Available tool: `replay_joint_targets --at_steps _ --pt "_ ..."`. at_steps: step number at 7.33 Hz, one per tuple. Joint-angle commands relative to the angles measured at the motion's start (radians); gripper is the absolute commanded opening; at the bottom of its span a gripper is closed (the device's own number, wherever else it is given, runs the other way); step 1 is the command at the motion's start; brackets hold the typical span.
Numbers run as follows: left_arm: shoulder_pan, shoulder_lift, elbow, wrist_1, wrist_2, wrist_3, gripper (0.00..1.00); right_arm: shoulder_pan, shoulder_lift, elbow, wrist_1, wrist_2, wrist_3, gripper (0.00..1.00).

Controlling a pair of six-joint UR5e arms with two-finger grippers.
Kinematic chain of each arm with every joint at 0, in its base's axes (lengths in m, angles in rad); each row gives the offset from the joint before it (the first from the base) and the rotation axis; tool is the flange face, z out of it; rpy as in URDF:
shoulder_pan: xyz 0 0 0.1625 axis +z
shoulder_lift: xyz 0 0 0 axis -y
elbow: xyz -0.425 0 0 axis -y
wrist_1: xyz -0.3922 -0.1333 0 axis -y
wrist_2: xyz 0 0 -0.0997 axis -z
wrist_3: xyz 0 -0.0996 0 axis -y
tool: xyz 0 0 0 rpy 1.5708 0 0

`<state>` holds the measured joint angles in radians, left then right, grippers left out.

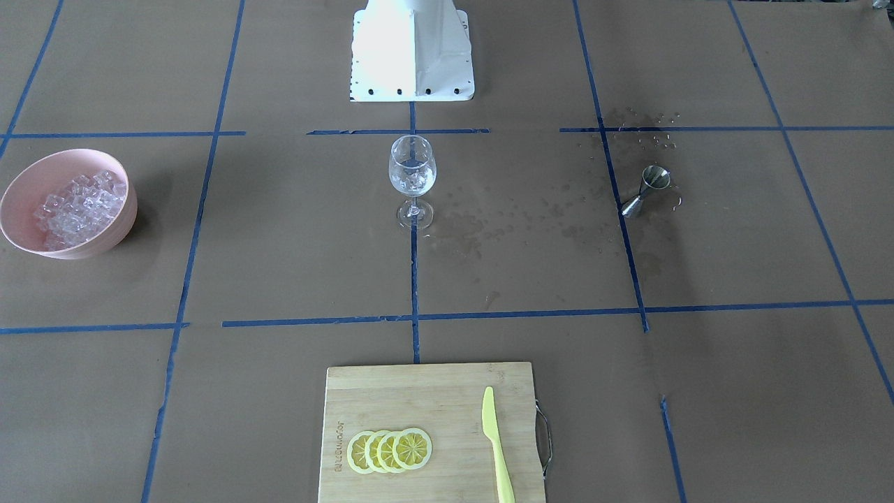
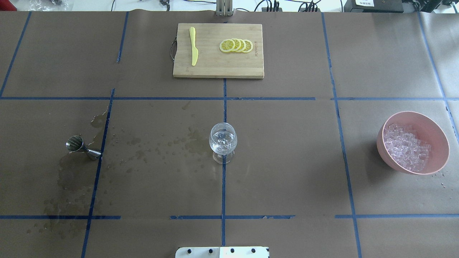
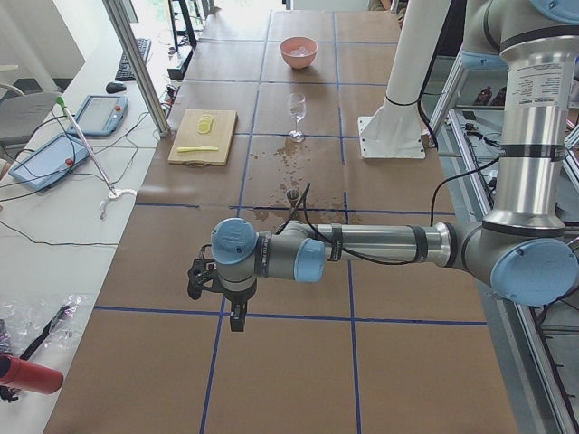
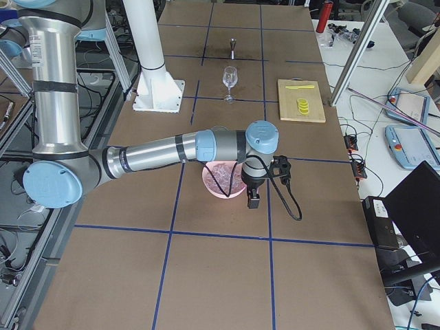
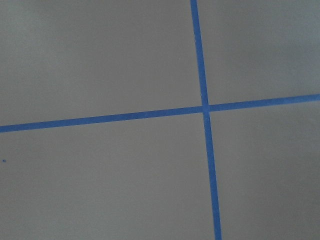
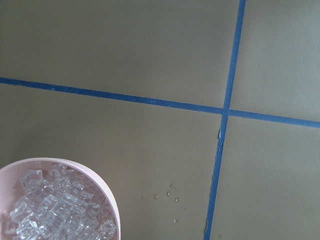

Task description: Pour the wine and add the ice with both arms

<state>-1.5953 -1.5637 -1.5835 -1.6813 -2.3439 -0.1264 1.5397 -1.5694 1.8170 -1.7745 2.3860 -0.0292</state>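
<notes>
A clear stemmed glass (image 1: 412,175) (image 2: 222,141) stands at the table's middle with clear contents in its bowl; I cannot tell liquid from cubes. A heap of ice (image 1: 77,206) (image 2: 407,147) (image 6: 55,215) fills a pink bowl (image 1: 120,229) (image 2: 444,143). A steel jigger (image 1: 646,190) (image 2: 82,147) stands on wet paper. My left gripper (image 3: 237,315) hangs over bare paper, far from the jigger. My right gripper (image 4: 253,199) hangs just beside the bowl (image 4: 214,185). Both show only in the side views, so I cannot tell whether they are open or shut.
A bamboo cutting board (image 2: 215,68) (image 1: 391,391) with lemon slices (image 2: 236,45) and a yellow knife (image 2: 193,46) lies at the far edge. Wet spots (image 2: 154,150) dot the paper between the jigger and the glass. The white base block (image 1: 412,49) is behind the glass.
</notes>
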Motion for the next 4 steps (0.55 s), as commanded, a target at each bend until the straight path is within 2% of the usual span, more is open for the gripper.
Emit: replay_joint_targets --at_steps 1,4 --pt "0.001 0.005 -0.007 -0.006 0.002 -0.056 1.00 0.028 -0.023 -0.001 0.003 0.004 -0.003 1.00" --pt "0.003 0.019 -0.010 -0.014 0.000 -0.052 1.00 0.062 -0.073 -0.025 0.006 0.001 -0.011 1.00"
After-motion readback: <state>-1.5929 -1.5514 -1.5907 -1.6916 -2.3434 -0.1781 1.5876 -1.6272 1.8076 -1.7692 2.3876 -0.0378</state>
